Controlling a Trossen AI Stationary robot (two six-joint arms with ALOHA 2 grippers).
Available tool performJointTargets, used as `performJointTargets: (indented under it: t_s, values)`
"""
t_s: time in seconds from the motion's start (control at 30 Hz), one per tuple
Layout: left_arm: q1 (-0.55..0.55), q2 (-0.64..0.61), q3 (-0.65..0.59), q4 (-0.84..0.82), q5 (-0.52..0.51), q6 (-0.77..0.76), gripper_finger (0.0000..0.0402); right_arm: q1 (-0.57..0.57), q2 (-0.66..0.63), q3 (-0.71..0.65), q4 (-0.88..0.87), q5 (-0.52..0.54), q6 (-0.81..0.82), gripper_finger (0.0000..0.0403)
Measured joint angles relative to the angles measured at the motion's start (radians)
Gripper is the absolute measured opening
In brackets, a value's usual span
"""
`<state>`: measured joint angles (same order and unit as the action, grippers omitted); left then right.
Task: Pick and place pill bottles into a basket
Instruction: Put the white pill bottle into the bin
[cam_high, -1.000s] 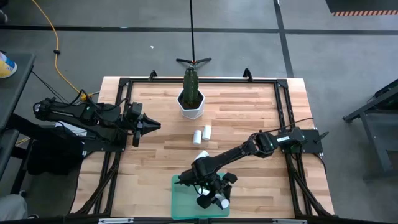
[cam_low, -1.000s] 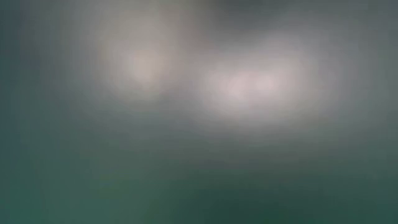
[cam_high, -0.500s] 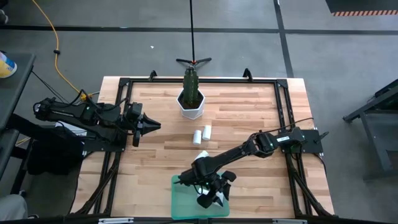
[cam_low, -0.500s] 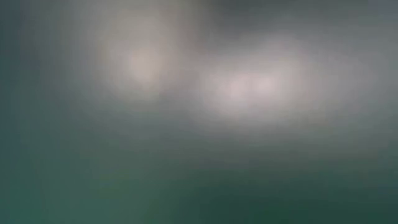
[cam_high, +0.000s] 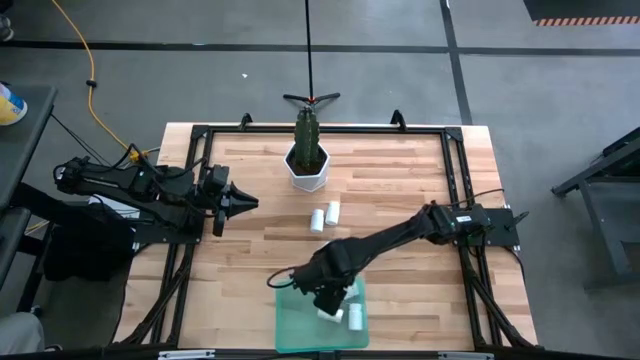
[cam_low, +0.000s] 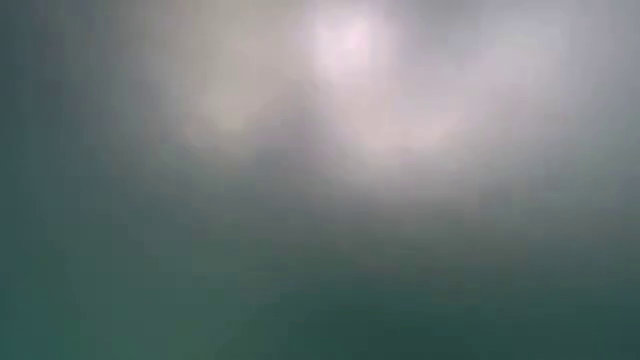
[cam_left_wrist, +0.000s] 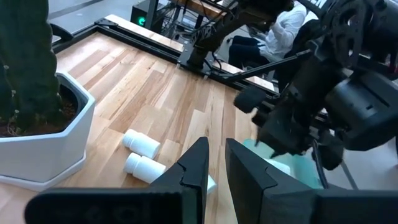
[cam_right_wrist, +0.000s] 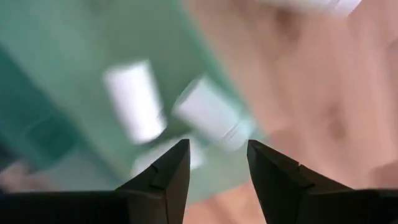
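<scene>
Left gripper (cam_high: 250, 202): parked at the left side of the counter (cam_high: 400, 190), well apart from the bottles; its fingers (cam_left_wrist: 198, 163) sit close together with only a thin slit between them, clenched on nothing.
Plant pot (cam_high: 308, 170): white, hexagonal, holding a green cactus, near the far edge of the counter at the middle.
Loose pill bottles: two white ones lie just beside each other on the bare wood in front of the pot, one (cam_high: 317, 220) touching or nearly touching the other (cam_high: 332, 210); the left wrist view shows them on their sides.
Basket (cam_high: 292, 325): green translucent tray at the near edge of the counter, middle.
Bottles in the basket: white bottles lie inside it, one (cam_high: 355, 315) toward its right side; the right wrist view shows about three there, though blurred.
Right gripper (cam_high: 335, 298): reaches in from the right and hangs over the basket, released, fingers (cam_right_wrist: 171, 171) spread with nothing between them.
Low view: only a blur, nothing can be told.
</scene>
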<state>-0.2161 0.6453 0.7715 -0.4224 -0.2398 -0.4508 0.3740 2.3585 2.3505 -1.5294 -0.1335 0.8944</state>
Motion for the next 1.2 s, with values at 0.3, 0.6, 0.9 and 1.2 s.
performJointTargets:
  t_s: [0.3,0.6,0.9,1.2]
  values:
    - [0.0,0.0,0.0,0.001,0.002,0.0,0.009,-0.003,-0.003,0.004,0.014,0.21,-0.46,0.0152]
    - [0.0,0.0,0.0,0.001,-0.004,-0.031,0.009,-0.014,-0.003,-0.016,0.011,0.423,-0.984,0.0152]
    - [0.0,0.0,0.0,0.001,-0.006,-0.055,0.009,-0.072,-0.003,-0.153,0.002,0.365,-1.06,0.0152]
    - [0.0,0.0,0.0,0.001,-0.007,-0.054,0.009,-0.123,-0.002,-0.24,0.088,0.269,-1.057,0.0172]
